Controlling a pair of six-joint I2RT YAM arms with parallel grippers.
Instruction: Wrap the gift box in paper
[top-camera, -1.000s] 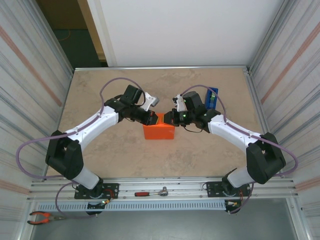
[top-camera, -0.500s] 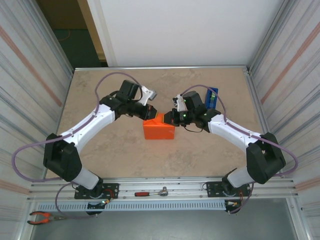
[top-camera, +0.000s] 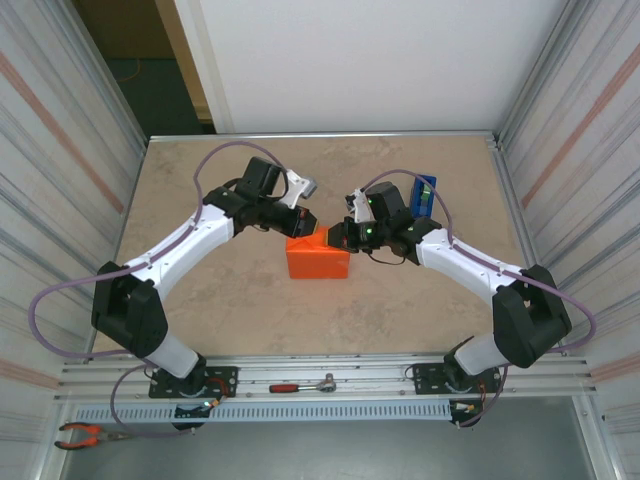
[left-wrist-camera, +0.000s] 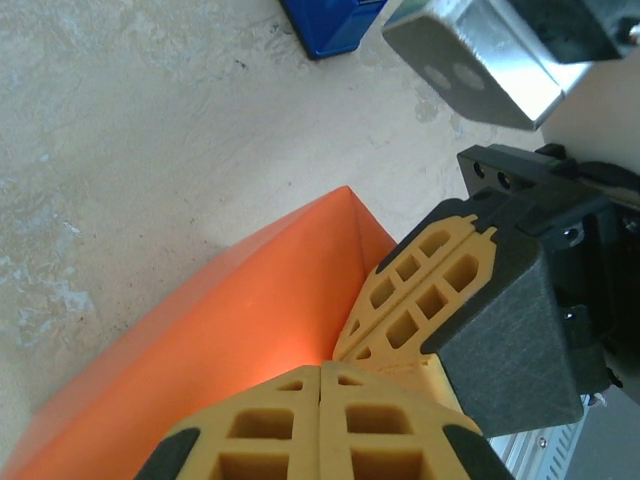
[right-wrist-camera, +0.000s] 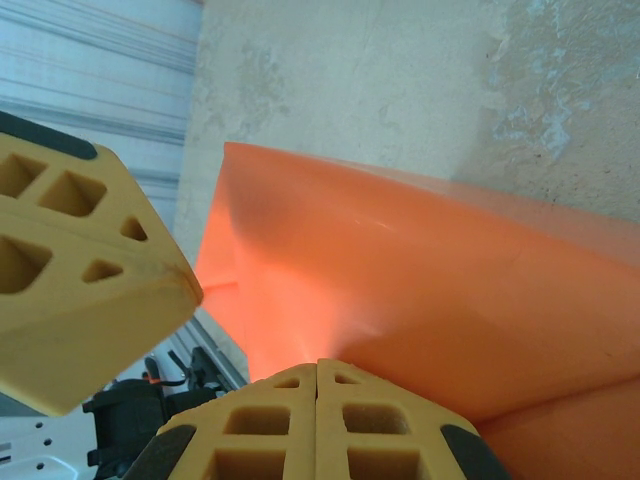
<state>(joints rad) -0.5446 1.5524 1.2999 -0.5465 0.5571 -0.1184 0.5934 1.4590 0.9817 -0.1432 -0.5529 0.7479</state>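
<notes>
Lying nearest: we noted a red-handled tool (top-camera: 300, 386) on the front rail.
Mid-table: the paper (top-camera: 318, 264) stood folded as an orange block.
Left arm: left gripper (left-wrist-camera: 320, 400) was pressed together at the block's far top edge.
Right arm: right gripper (right-wrist-camera: 318, 390) was pressed together too, just beside the left.
Farthest: we recorded a blue tape dispenser (top-camera: 423, 193), apart from the block.

Beige marbled tabletop (top-camera: 200, 300), faint grey flecks. Blue tape dispenser (top-camera: 424, 193) stands right of centre, toward the far edge. Red-handled ratchet tool (top-camera: 300, 386) lies along the metal rail (top-camera: 380, 371) at the near edge. Red-handled pliers (top-camera: 85, 434) lie at the lower left, below the rail. White panel (top-camera: 380, 60) behind the table; ribbed metal walls (top-camera: 60, 150) on both sides; dark opening (top-camera: 150, 70) far left
</notes>
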